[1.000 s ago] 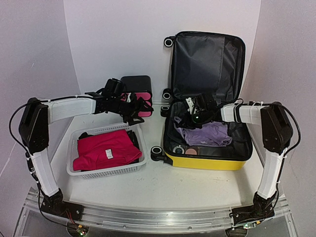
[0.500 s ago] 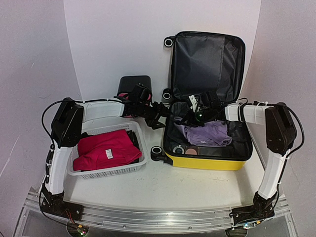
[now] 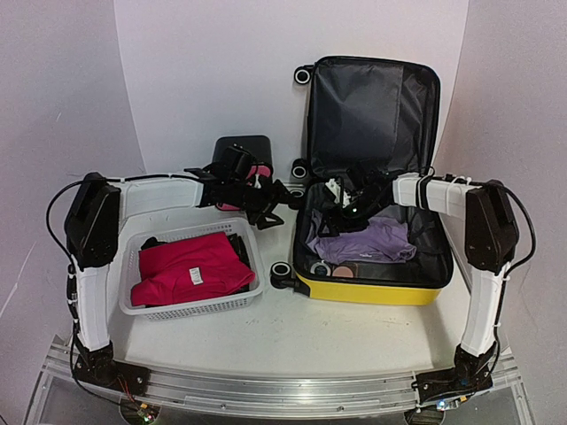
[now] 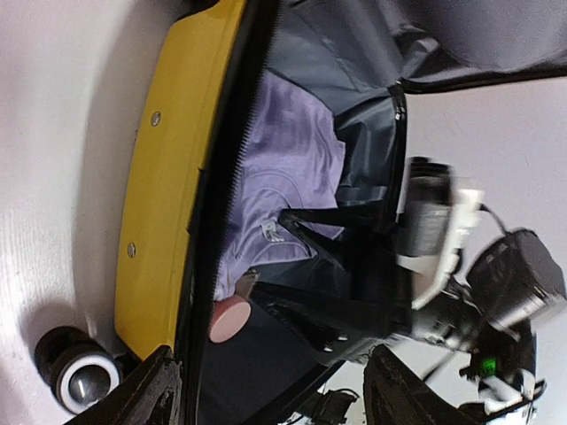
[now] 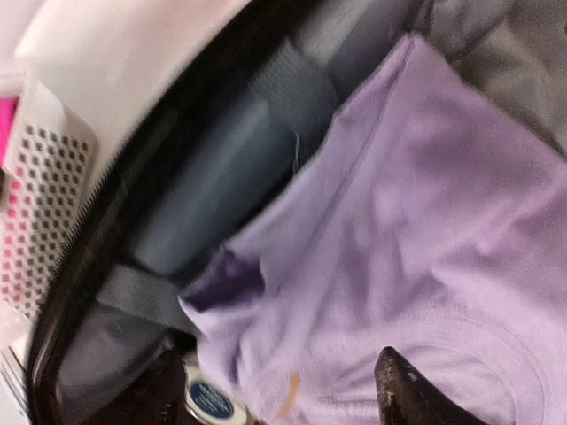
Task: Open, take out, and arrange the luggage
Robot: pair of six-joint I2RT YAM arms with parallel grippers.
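since the lid [image 3: 372, 111] leans back on the wall, the luggage [image 3: 372, 290] lies open on the right side of the table [image 3: 292, 332], contents exposed from above. the right gripper [image 3: 344, 205] hangs inside it just over the purple tee [image 3: 376, 241], jaws spread w/ nothing between them in the wrist view, prob. set there to pinch the cloth. the left gripper [image 3: 268, 202] hovers just outside the luggage's left rim, betw. it and the black/pink box [image 3: 244, 146]. it's also spread and empty, likely kept near to help or to take a handoff toward the basket [image 3: 190, 310], where a red tee [image 3: 190, 270] lies.

materials: the shell is hard, glossy yellow plastic w/ a black zip band and black wheels [image 3: 282, 270]. the lining is dark grey fabric, slack and creased, w/ grey straps. the purple tee is thin, soft, rumpled knit and should bunch and drape when lifted. the basket is rigid white plastic mesh. small round tins [image 3: 321, 268] sit at the front of the luggage, just beside the tee.
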